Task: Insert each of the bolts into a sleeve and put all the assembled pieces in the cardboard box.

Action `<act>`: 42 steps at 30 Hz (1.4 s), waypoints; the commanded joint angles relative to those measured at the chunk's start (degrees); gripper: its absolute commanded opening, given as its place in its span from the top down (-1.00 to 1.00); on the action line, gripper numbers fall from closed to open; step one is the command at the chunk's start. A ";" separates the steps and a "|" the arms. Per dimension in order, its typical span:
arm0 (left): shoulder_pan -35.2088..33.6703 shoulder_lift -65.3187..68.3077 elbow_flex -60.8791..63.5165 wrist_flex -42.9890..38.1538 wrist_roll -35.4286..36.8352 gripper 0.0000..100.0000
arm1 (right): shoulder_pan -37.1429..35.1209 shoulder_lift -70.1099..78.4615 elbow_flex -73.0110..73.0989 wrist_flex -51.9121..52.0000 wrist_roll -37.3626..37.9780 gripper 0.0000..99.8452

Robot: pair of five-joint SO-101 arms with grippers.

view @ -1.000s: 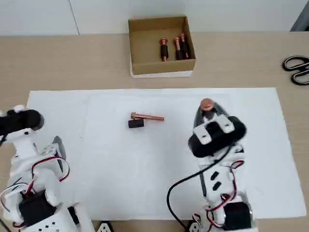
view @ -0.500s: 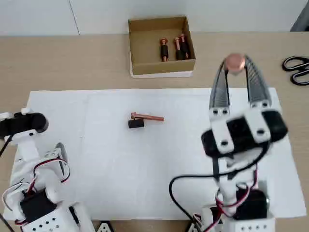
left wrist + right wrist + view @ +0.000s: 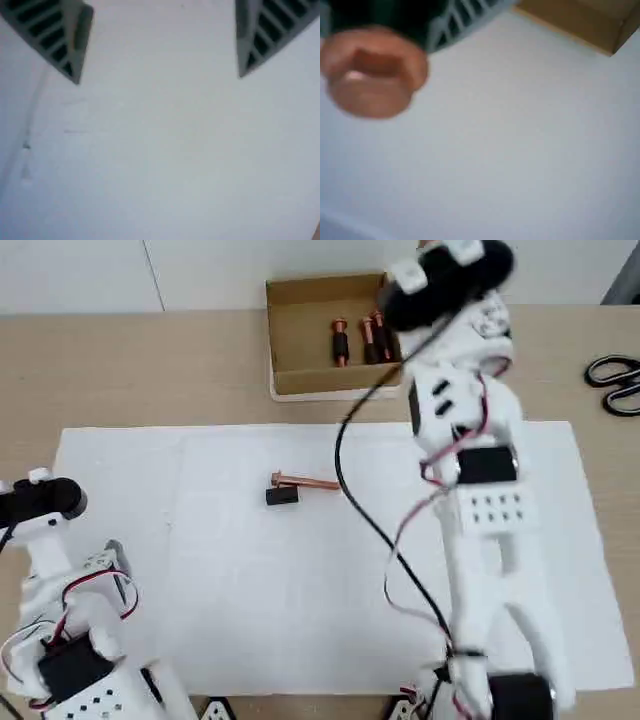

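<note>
Cardboard box (image 3: 330,377) holds three assembled pieces (image 3: 362,338) by my count. One loose bolt (image 3: 305,482) lies on the white paper (image 3: 250,590) just beside its sleeve (image 3: 282,496), not yet joined. My right hand (image 3: 385,45) is clamped on a fourth piece (image 3: 372,75), copper head showing, close to the box. My left hand (image 3: 159,72) gapes wide, empty.

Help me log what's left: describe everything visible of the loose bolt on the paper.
The bolt looks like copper-coloured metal, with a wider head at one end and a slim shaft. It lies flat on the white paper, head towards the left arm's side. A small black sleeve sits close beside the head end, not on the shaft.
</note>
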 commanded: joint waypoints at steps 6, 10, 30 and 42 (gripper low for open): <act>-0.09 -0.35 -0.22 0.00 -0.53 0.61 | -4.53 28.00 -26.37 -1.71 0.35 0.99; -0.09 -0.35 -0.22 0.18 -0.53 0.61 | -5.49 42.07 -37.36 -1.71 0.44 0.99; 0.09 -0.35 1.19 -0.18 -0.53 0.61 | -6.46 87.78 -78.95 -1.19 0.53 0.99; 0.09 -0.35 1.27 -0.18 -0.53 0.61 | -6.46 89.98 -80.18 -1.10 0.62 0.98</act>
